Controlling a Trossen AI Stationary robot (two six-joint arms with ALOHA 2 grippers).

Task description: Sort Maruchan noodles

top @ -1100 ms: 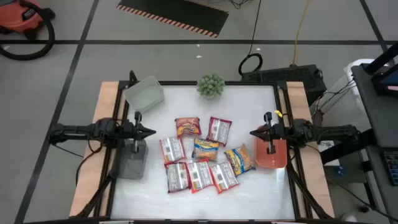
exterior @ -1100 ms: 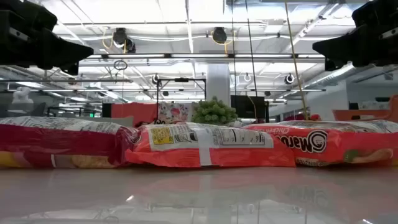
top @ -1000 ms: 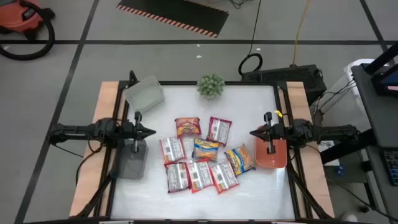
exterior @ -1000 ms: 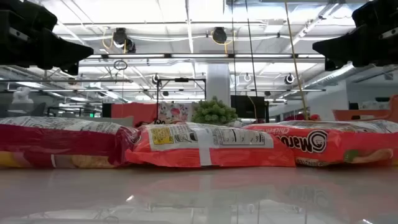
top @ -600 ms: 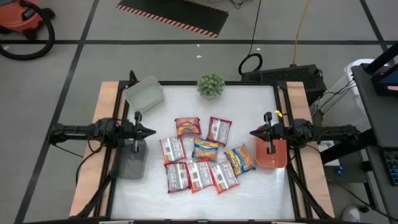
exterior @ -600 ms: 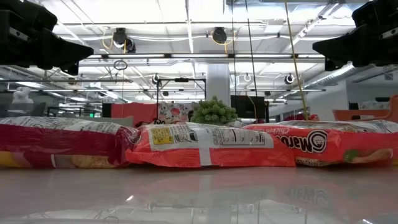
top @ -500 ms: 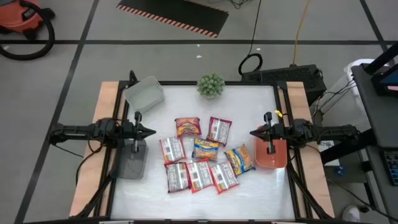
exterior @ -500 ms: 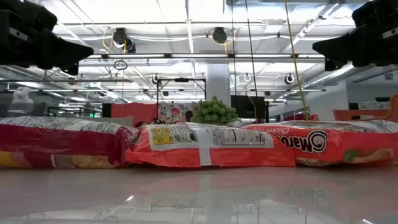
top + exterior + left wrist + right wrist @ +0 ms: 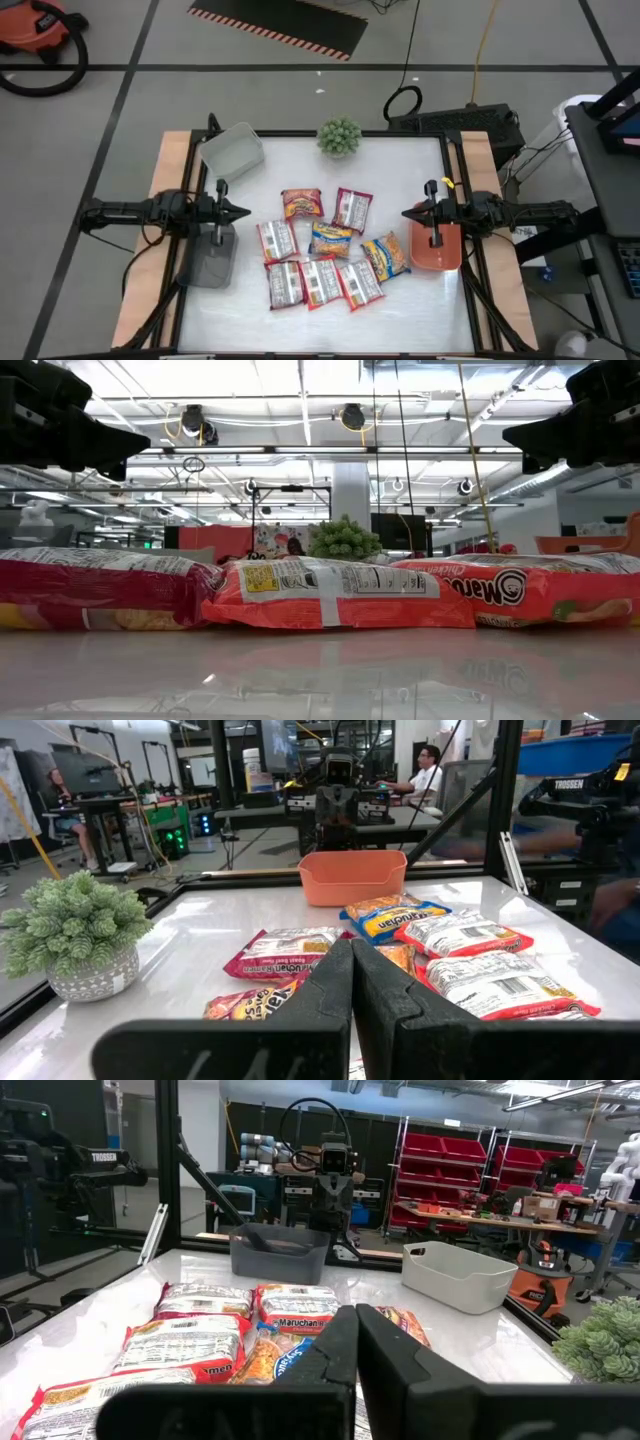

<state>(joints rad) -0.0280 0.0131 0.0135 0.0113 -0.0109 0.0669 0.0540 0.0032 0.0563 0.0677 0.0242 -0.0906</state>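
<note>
The Maruchan noodles (image 9: pixel 322 252) are lying clustered mid-counter (image 9: pixel 400 170), unsorted, several packets touching or overlapping. The left gripper (image 9: pixel 243 211) is being held closed and empty above the grey bin (image 9: pixel 210 262); the right gripper (image 9: pixel 408 215) is likewise being held closed and empty above the orange bin (image 9: pixel 437 255). No packet is being gripped. An outlying packet is judged the better first pick, with jaws being opened before descent so neighbours are not being dragged.

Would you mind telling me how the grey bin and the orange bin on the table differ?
The grey bin is dark grey and sits at the table's left edge under the left gripper; the orange bin is orange and sits at the right edge under the right gripper. Both bins are open-topped, with no packets visible inside.
</note>
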